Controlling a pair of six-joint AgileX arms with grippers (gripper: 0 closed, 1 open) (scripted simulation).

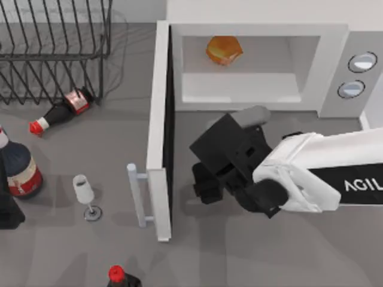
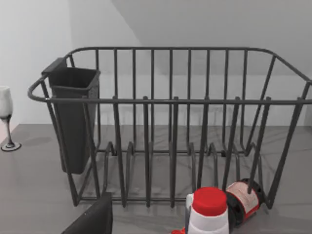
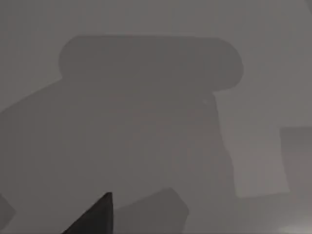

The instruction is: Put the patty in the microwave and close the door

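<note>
The patty (image 1: 224,49), an orange-brown lump, lies inside the microwave (image 1: 335,66) on the pale cavity floor, toward the back. The door (image 1: 158,119) stands swung wide open, edge-on toward the table's front, with its white bar handle (image 1: 136,191) on the left face. My right gripper (image 1: 206,182) hovers over the table just in front of the cavity opening and right of the door's dark inner face, holding nothing that I can see. In the right wrist view there is grey table surface and the arm's shadow. My left gripper (image 1: 8,214) is parked at the left edge.
A dark wire rack (image 1: 54,54) stands at the back left, with a dark cup (image 2: 73,117) hung inside. A red-capped bottle (image 1: 60,112) lies in front of it. A larger bottle (image 1: 21,170), a wine glass (image 1: 85,194) and another red cap (image 1: 116,275) stand left of the door.
</note>
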